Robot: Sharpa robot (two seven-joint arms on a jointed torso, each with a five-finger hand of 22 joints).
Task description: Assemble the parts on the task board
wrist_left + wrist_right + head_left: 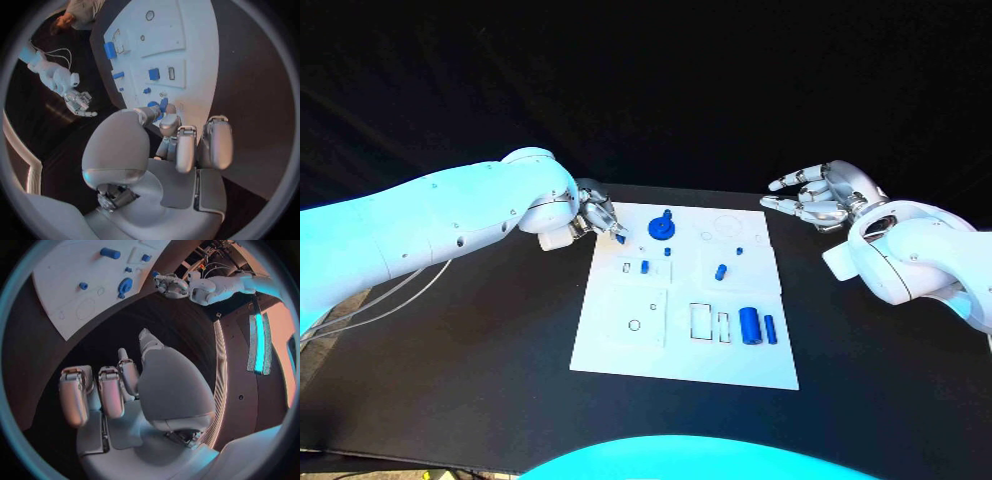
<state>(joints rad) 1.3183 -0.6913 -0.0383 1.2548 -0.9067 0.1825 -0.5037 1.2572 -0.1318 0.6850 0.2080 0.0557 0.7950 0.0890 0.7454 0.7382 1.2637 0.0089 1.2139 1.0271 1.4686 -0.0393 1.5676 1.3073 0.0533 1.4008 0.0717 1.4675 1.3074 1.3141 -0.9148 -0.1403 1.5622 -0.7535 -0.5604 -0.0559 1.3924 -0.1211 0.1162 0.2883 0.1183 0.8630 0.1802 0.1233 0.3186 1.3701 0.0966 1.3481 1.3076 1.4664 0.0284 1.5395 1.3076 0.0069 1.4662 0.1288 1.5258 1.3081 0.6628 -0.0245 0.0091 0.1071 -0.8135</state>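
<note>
**A:** Starting at the near edge of the white board (684,345), what lies there?

**B:** A blue cylinder (750,323) and a thinner blue bar (770,329) lie side by side near the near right corner, beside empty slots. Mid-board sit a small blue peg (720,271) and a tiny blue block (645,267).

**A:** And toward the far edge?

**B:** A blue round part (662,225), like a gear with a knob, sits near the far left corner. The left hand (596,218) is just beside it, fingers curled toward it; its fingertips pinch a small blue piece.

**A:** The right hand (815,195)?

**B:** Spread, holding nothing, off the board's far right corner over the black table (473,380).

**A:** How would the pieces handle?

**B:** Probably light, stiff, smooth plastic, a bit slippery. I'd pinch the gear by its knob, the cylinder across its middle.
</note>
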